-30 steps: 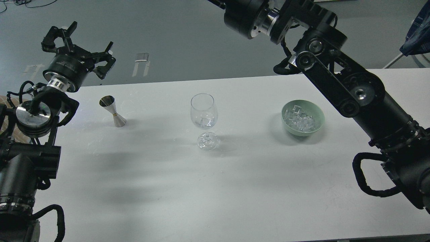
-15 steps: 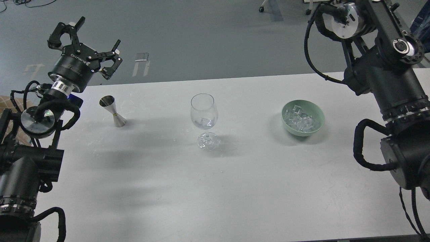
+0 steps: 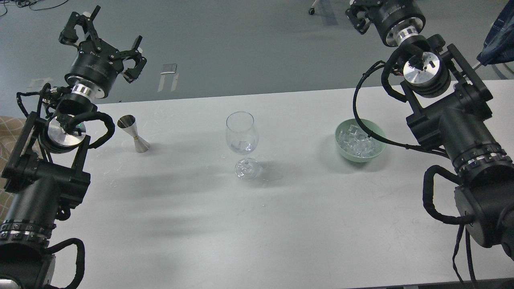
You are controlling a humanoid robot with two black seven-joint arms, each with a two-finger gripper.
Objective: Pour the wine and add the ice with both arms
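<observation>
A clear wine glass (image 3: pixel 241 134) stands upright mid-table, with one ice cube (image 3: pixel 242 145) low in its bowl; I cannot make out any wine in it. A mint-green bowl (image 3: pixel 380 138) to its right holds several ice cubes (image 3: pixel 358 143). A steel jigger (image 3: pixel 134 132) stands to the left. My left gripper (image 3: pixel 106 38) is open and empty, raised behind and left of the jigger, beyond the table's far edge. My right gripper (image 3: pixel 363 10) is high behind the bowl, cut off by the top edge.
The white table (image 3: pixel 257 224) spans the view, with the grey floor beyond its far edge. My right arm's cable (image 3: pixel 361 124) hangs over the bowl's rim. A blue cloth on a chair (image 3: pixel 498 40) is at the far right.
My right arm has swung from reaching across the top of the view to standing upright at the right, behind the bowl. My left gripper has risen a little and stays open.
</observation>
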